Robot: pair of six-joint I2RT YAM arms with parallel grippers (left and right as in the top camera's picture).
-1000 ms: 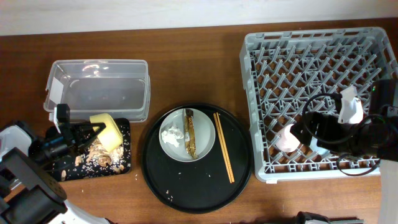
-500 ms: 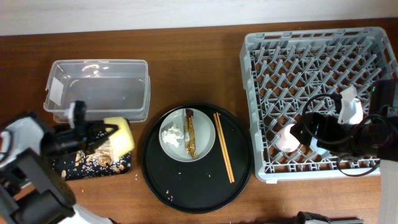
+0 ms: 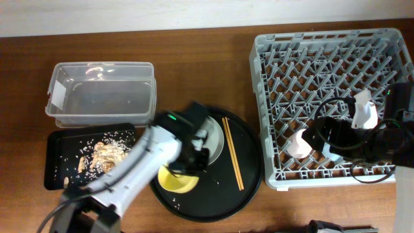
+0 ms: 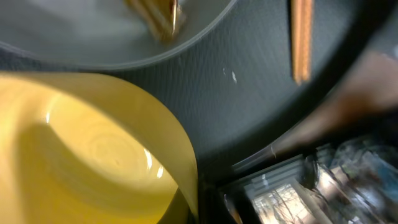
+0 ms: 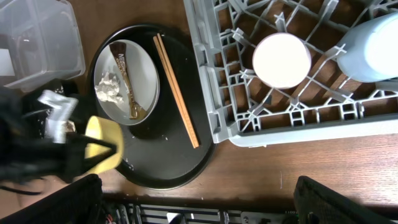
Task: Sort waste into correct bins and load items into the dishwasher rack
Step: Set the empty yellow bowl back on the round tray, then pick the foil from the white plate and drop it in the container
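Observation:
My left gripper (image 3: 187, 167) is shut on the rim of the small yellow bowl (image 3: 176, 181) and holds it over the front of the round black tray. The bowl fills the lower left of the left wrist view (image 4: 81, 149) and shows in the right wrist view (image 5: 102, 146). The white plate (image 5: 140, 68) carries the crumpled tissue (image 5: 107, 87) and the brown-gold wrapper (image 5: 126, 78); my arm partly hides it from overhead. The chopsticks (image 3: 233, 153) lie beside it. Tan food scraps (image 3: 107, 152) lie in the black rectangular tray (image 3: 55, 175). My right gripper (image 3: 315, 138) is open above the dishwasher rack (image 3: 330, 58), near the pink cup (image 3: 298, 144).
The clear plastic box (image 3: 100, 97) stands behind the black rectangular tray. The round black tray (image 3: 249, 178) sits between the bins and the rack. A light-blue cup (image 5: 373, 46) stands in the rack beside the pink cup (image 5: 282, 60).
My left arm has swung right with the yellow bowl, from over the black rectangular tray to over the round tray. The scraps now lie uncovered in the rectangular tray. The right arm has not moved.

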